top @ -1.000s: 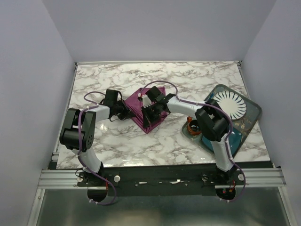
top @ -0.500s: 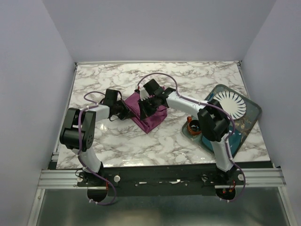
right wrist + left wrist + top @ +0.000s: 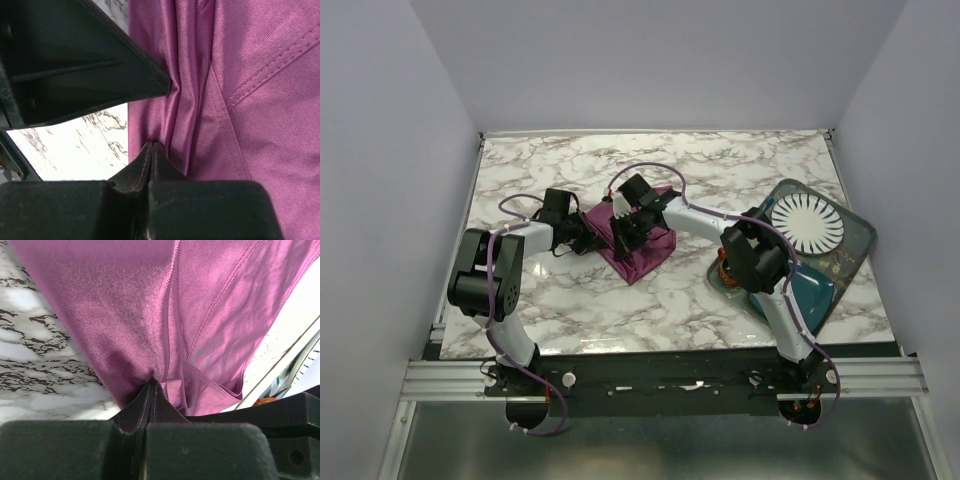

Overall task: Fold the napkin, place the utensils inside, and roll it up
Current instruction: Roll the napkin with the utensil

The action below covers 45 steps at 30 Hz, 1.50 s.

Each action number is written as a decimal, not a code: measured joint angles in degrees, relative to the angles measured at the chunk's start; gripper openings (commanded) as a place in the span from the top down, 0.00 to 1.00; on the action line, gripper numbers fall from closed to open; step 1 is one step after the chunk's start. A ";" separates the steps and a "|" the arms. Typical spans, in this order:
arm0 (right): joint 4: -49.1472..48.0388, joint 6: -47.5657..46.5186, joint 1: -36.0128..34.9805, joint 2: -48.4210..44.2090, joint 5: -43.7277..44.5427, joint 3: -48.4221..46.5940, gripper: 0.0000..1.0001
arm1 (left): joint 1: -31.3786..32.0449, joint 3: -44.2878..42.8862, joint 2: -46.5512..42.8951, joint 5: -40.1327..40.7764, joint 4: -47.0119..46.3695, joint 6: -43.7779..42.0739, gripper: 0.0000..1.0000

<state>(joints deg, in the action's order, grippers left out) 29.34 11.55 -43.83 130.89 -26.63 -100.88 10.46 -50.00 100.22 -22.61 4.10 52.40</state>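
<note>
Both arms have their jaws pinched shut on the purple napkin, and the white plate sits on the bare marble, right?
Not quite. The top view shows the white plate lying on the teal mat, not on bare marble. The rest holds: the left gripper and the right gripper both have jaws pinched shut on the purple napkin.

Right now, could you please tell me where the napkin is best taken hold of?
By a thin edge or raised crease of the napkin, coming in low from the side: it lies flat on the table, so only folds offer purchase. The left gripper is shut on its edge, the right gripper on a crease.
</note>
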 measured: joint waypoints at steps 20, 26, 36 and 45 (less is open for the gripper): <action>-0.07 0.57 -0.04 0.00 0.46 0.02 0.96 | -8.50 -3.06 -5.27 -0.07 6.21 -4.81 1.00; -0.09 0.57 -0.04 0.04 0.44 0.02 0.96 | -8.35 -2.60 -3.65 -2.03 3.19 -4.04 1.00; -0.13 0.57 -0.04 0.09 0.44 0.00 0.98 | -8.35 -5.11 4.26 -2.69 -0.50 -0.42 1.00; -0.76 0.55 -0.04 0.37 0.42 -0.24 0.99 | -9.49 -10.29 7.39 -1.05 2.34 1.22 1.00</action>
<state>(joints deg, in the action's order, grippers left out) 28.58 12.10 -43.88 131.26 -26.22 -101.12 0.97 -60.29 107.61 -23.66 6.44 53.63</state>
